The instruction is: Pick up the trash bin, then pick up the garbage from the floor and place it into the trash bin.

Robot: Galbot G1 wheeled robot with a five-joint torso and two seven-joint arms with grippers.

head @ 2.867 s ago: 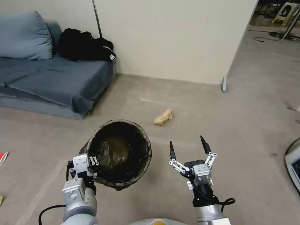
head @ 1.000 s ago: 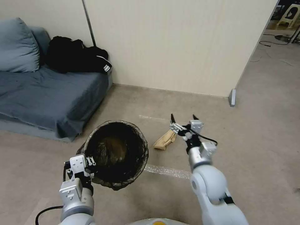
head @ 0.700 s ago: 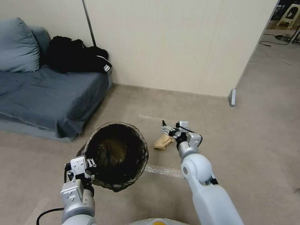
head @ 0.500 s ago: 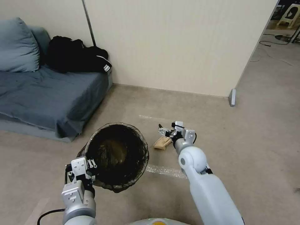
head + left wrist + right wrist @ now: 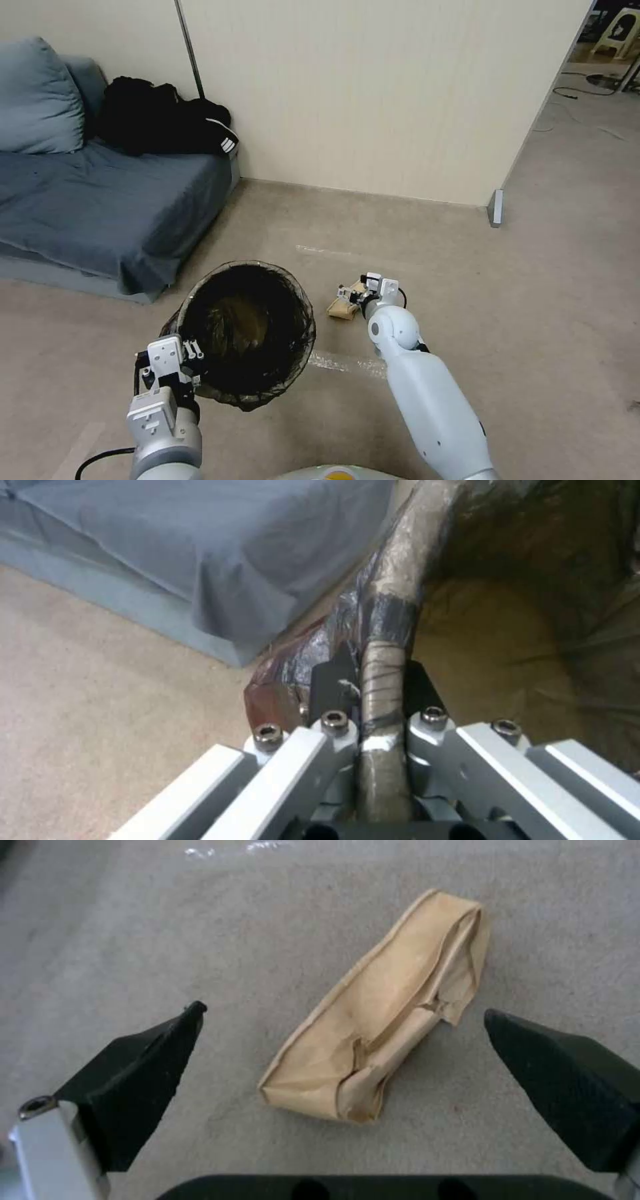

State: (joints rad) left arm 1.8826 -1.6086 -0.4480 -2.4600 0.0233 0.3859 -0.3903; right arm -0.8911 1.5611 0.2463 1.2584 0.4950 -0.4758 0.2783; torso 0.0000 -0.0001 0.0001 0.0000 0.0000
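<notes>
Tan paper bag (image 5: 383, 1010): your garbage lies crumpled on the carpet (image 5: 547, 300), between the spread fingertips, seemingly untouched.
Right gripper (image 5: 347, 1050): wide open around the bag, holding nothing.
Left gripper (image 5: 373, 715): you have it clamped on the trash bin (image 5: 247, 330) rim, bin held beside the bag.
Around: blue sofa (image 5: 100, 200) with black clothes (image 5: 160, 127) to your left; wall (image 5: 373, 93) ahead.

Tan paper bag (image 5: 387, 1015), dark-lined trash bin (image 5: 250, 327), blue sofa (image 5: 100, 200).
</notes>
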